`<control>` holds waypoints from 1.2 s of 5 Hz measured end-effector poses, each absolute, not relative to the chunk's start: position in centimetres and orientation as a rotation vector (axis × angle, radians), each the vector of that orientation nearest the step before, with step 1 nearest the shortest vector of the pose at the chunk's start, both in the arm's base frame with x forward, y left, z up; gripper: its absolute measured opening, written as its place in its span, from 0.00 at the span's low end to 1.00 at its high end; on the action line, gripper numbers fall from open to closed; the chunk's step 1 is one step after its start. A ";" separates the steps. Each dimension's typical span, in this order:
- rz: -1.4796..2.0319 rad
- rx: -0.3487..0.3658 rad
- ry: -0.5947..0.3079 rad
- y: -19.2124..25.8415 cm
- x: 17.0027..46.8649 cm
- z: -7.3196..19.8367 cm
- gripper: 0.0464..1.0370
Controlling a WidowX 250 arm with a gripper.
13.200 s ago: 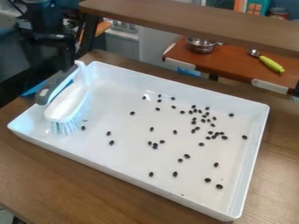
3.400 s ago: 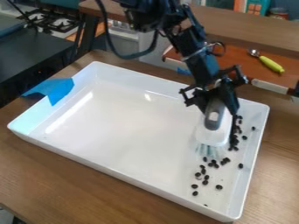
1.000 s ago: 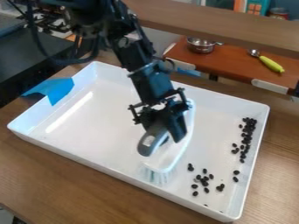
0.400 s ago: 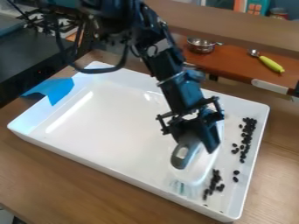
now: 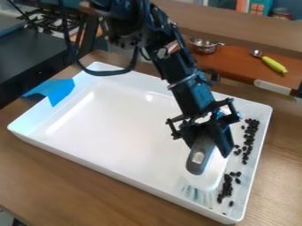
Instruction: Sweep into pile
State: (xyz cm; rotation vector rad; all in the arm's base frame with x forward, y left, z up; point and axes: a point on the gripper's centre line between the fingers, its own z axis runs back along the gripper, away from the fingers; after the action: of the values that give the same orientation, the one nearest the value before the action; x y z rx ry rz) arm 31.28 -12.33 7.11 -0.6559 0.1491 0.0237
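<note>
The gripper [image 5: 213,142] hangs over the right part of the white tray [image 5: 112,170], shut on the grey handle of a white brush [image 5: 207,180]. The brush stands in the tray with its pale bristles toward the front wall. Just right of its front end lies a clump of black beans [image 5: 227,187]. Farther back, a longer band of black beans [image 5: 250,137] runs along the tray's right wall, with a few loose ones beside it.
Blue tape [image 5: 56,90] covers the tray's left rim. Behind the tray are a raised wooden shelf [image 5: 236,24], a metal pot [image 5: 202,45] and a green-handled scoop [image 5: 273,64]. A stove [image 5: 50,22] stands back left.
Since a second ago, the gripper and brush have moved right across the tray. The scattered front beans have shifted right into a tighter clump nearer the right wall.
</note>
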 end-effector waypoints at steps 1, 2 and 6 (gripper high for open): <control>0.055 -0.681 0.159 -10.6 31.4 8.5 0.45; 0.077 -0.709 0.126 -7.1 32.3 11.5 0.45; 0.122 -0.645 0.018 8.3 32.4 13.9 0.45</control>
State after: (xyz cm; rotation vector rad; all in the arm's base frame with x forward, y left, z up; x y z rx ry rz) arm 32.41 8.26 13.94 -0.6448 0.0179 0.1225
